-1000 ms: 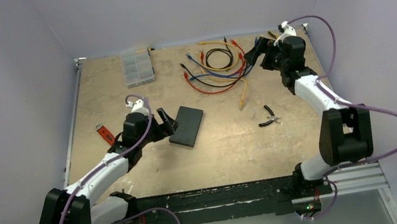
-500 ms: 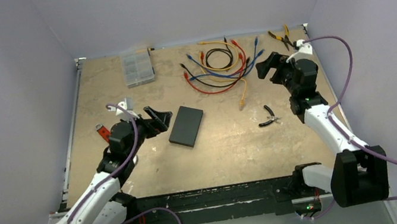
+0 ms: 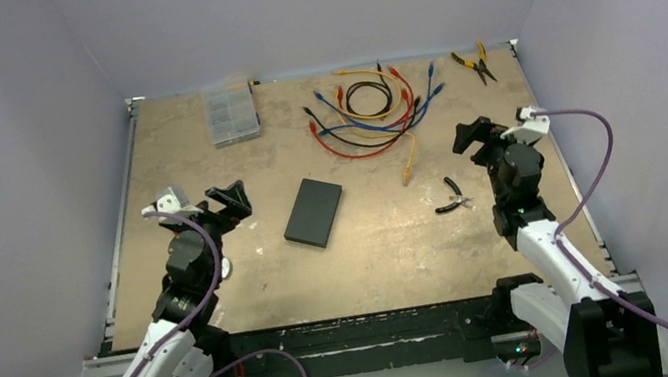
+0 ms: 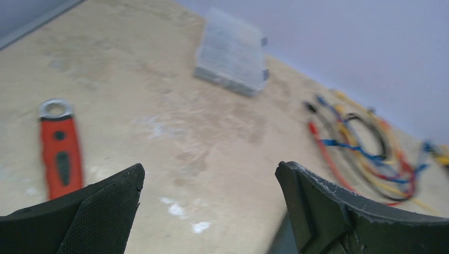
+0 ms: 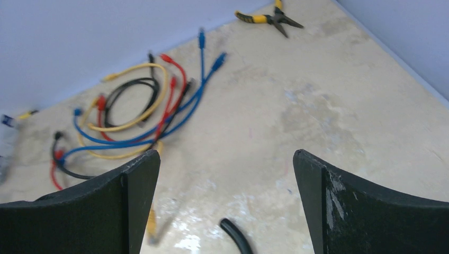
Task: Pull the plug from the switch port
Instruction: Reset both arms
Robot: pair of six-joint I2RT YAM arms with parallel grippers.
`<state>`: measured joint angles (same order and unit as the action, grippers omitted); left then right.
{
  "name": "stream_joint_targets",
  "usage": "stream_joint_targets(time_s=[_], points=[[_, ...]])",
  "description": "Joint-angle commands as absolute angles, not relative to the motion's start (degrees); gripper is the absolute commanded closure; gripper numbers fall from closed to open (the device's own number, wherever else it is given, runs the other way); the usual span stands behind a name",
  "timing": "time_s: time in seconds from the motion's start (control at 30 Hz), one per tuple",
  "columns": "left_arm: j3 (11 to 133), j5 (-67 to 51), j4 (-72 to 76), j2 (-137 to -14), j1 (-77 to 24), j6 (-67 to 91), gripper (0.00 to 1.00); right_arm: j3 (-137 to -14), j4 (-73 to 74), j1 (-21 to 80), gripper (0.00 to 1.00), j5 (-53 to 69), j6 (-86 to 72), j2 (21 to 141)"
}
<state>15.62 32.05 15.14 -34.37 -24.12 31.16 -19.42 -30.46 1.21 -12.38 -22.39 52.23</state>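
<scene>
Between my two grippers, on the table (image 3: 372, 263), lay one switch (image 3: 313, 212): flat, black, well right of the left gripper (image 3: 228, 199), touching neither. Left gripper: jaws stood wide, empty; I noted a red-handled tool (image 4: 59, 153) ahead-left of it. Right gripper (image 3: 475, 134): jaws wide, empty; small pliers (image 3: 454, 198) near, to its left; cable bundle (image 3: 366, 110) ahead-left.

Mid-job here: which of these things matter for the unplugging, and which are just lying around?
Job: switch, no cable seen in it; left hand, right hand, both open, empty.
Lying about: patch cables, clear compartment box, red-handled tool, black pliers, yellow-handled pliers.
</scene>
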Motion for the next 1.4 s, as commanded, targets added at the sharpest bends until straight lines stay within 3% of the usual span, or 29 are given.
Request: stream_joint_targets(time_s=[0.0,0.13,0.23,0.33,0.47,0.57,0.7,0.9,1.0,1.1,1.23,1.37], points=[[10.02,47.21,30.35,-40.67,-23.82,22.86,0.02,-13.94,-43.68,1.3,0.01,-19.17,-15.1,51.81],[13.43,55.06,31.71,-48.71,-23.82,15.33,0.01,-10.46,-50.81,1.25,0.01,-20.67,-13.41,53.74],[11.19,60.39,41.36,-55.19,-23.7,11.14,0.01,-8.8,-57.22,1.32,0.01,-21.15,-12.26,57.48],[5.35,51.56,58.78,-61.08,-21.44,5.32,0.01,-7.66,-64.9,1.27,0.01,-20.88,-10.78,62.61],[3.97,40.05,68.41,-69.99,-14.55,7.18,0.01,-8.09,-72.83,1.24,0.01,-21.82,-10.21,68.83],[2.55,37.85,81.7,-79.08,-12.03,5.6,0.01,-7.62,-80.65,1.31,0.01,-22.79,-8.31,73.05],[4.84,34.51,86.0,-86.39,-10.4,2.82,0.01,-7.32,-86.47,1.29,0.01,-20.37,-8.75,78.4],[8.88,29.6,84.26,-92.96,-9.28,2.24,0.01,-4.43,-106.99,1.3,0.01,-14.96,-4.14,89.67],[10.61,24.36,84.19,-95.86,-9.01,0.34,0.01,-5.03,-104.99,1.26,0.02,-14.36,-4.08,89.84],[15.37,20.95,72.92,-94.69,-7.9,0.73,0.01,-9.56,-97.13,1.3,0.01,-13.23,-3.62,89.22],[14.89,21.37,74.07,-95.04,-7.29,1.45,0.01,-16.05,-84.23,1.24,0.01,-7.74,-1.26,89.54],[15.2,21.45,73.87,-95.03,-7.29,1.55,0.01,-15.22,-85.12,1.28,0.01,-6.18,-1.54,89.37]])
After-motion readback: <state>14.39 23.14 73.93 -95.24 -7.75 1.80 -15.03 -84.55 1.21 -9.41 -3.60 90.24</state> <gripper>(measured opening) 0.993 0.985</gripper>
